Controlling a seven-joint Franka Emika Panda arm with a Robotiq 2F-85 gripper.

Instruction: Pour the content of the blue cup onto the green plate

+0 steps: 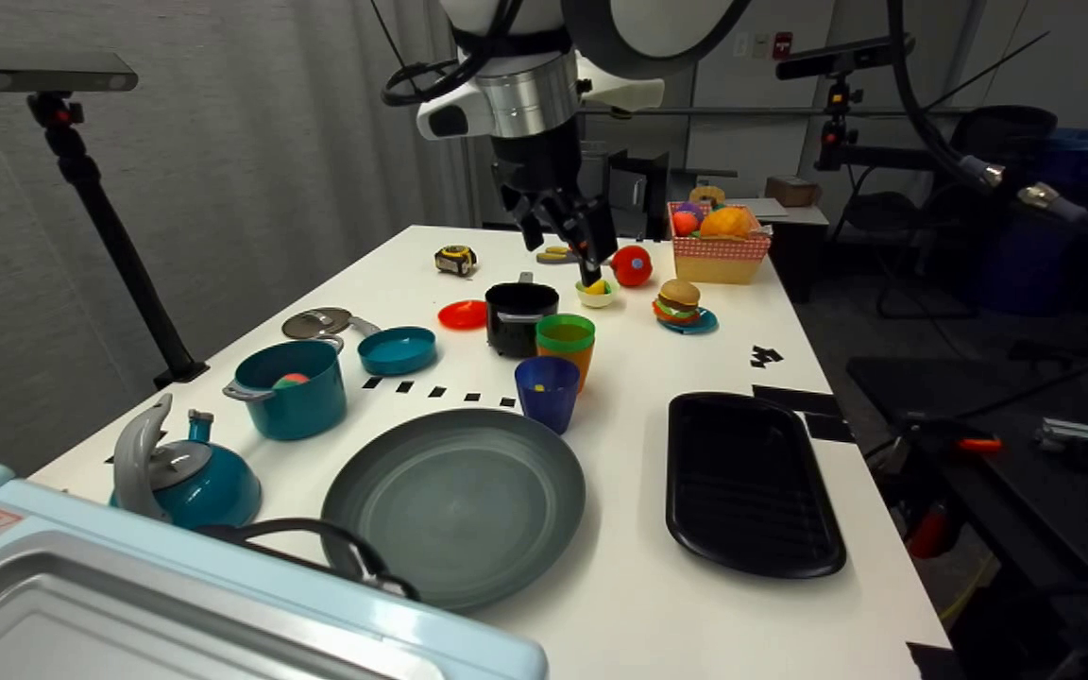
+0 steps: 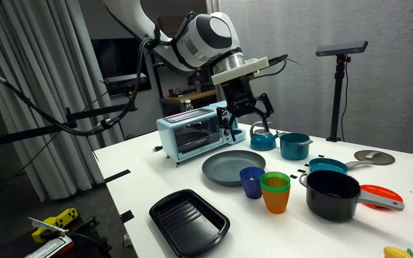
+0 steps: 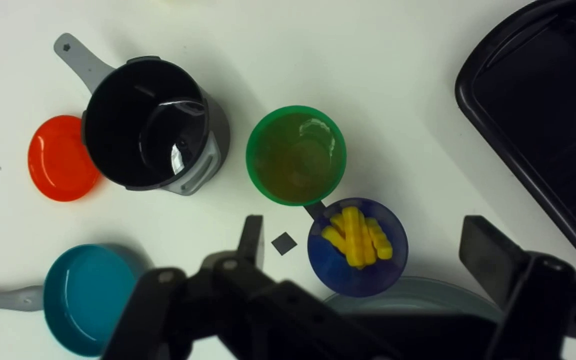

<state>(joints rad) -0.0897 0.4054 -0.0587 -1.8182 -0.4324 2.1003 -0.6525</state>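
The blue cup (image 1: 553, 401) stands upright on the white table, right at the green plate's rim; it also shows in an exterior view (image 2: 252, 188) and in the wrist view (image 3: 338, 277). Several yellow pieces (image 3: 355, 237) lie inside it. The green plate (image 1: 454, 510) lies flat with a bare surface; in the wrist view (image 3: 418, 292) my gripper hides most of it. My gripper (image 3: 370, 246) is open and empty, well above the table, with the blue cup between its fingers as seen from above. It also shows in both exterior views (image 1: 563, 253) (image 2: 249, 131).
A green cup (image 3: 295, 197) nested in an orange cup (image 2: 276, 202) stands close beside the blue cup. A black pot (image 2: 330, 200) and a black tray (image 1: 747, 486) are nearby. A teal pot (image 1: 298, 406), kettle (image 1: 213, 486) and light-blue toaster oven (image 2: 195, 130) stand around the plate.
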